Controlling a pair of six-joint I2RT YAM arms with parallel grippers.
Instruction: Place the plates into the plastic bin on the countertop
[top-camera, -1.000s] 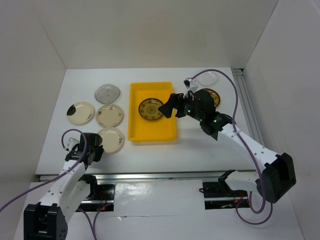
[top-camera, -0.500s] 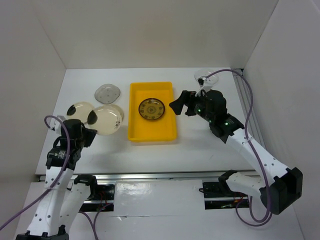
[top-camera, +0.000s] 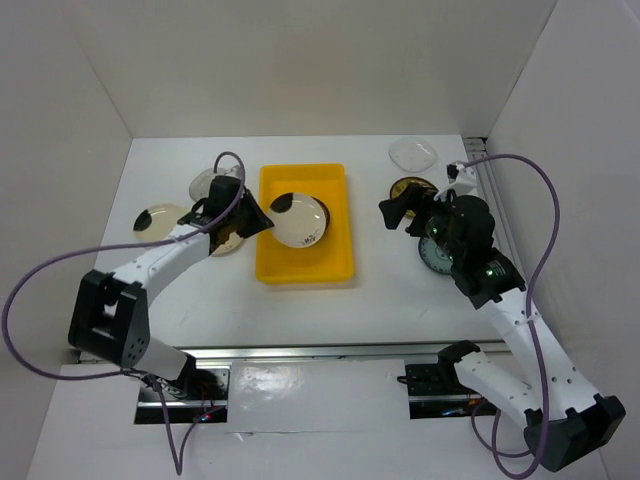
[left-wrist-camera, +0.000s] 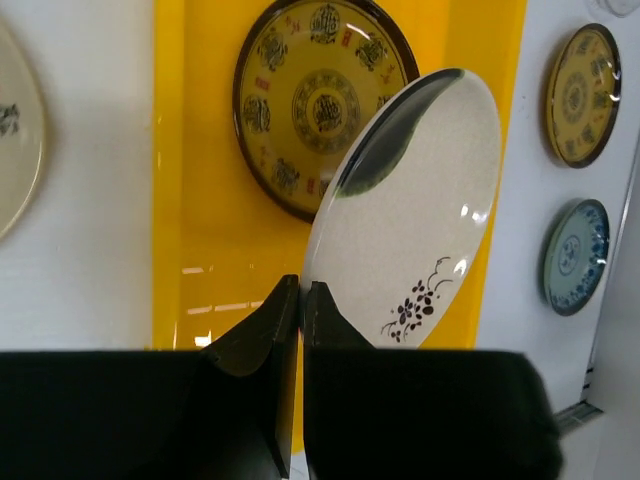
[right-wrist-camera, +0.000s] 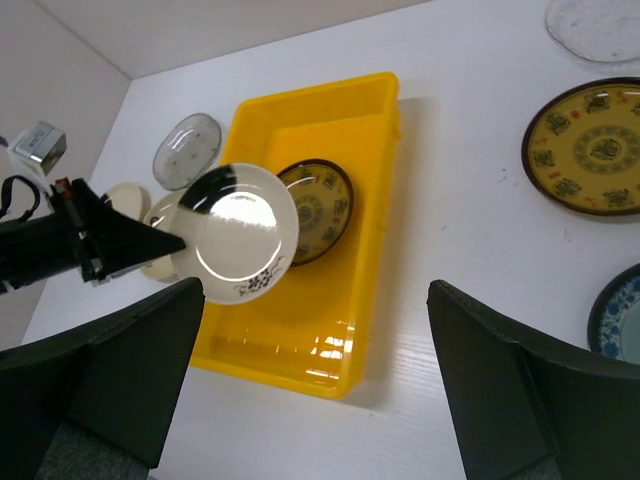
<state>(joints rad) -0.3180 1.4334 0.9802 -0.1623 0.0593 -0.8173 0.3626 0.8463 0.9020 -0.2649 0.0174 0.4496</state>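
At the far left of the countertop (top-camera: 230, 300), a patched cream plate (top-camera: 158, 220) lies flat. A grey speckled plate (right-wrist-camera: 187, 150) is seen behind it, and another cream plate (top-camera: 229, 245) is largely hidden under the left arm. The left gripper (left-wrist-camera: 300, 292) is clamped on the rim of the held cream plate (left-wrist-camera: 410, 215). That plate is carried tilted on edge in the air above the plastic bin (top-camera: 268, 265), over the brown-and-gold plate (left-wrist-camera: 315, 100) already lying on the bin's floor.

The held cream plate is judged to be light, stiff and glazed, so it is slippery and likely to chip or crack if dropped. Only a narrow strip of rim is pinched, so it could pivot between the pads. It would best be lowered close to flat before being let go, and set beside or squarely onto the plate beneath.

To the right of the bin, the right gripper (top-camera: 393, 212) is spread wide with nothing in it, above bare countertop. Beyond it a second brown-and-gold plate (right-wrist-camera: 590, 145) lies flat, with a blue-patterned plate (left-wrist-camera: 575, 255) nearer the arm's base and a clear plate (top-camera: 413, 153) towards the back wall. These flat plates offer no body to grasp. Hold is best taken at the raised rim, with one finger slid under the lip. Whether the clear plate is glass or plastic cannot be told, so it should be treated as fragile.
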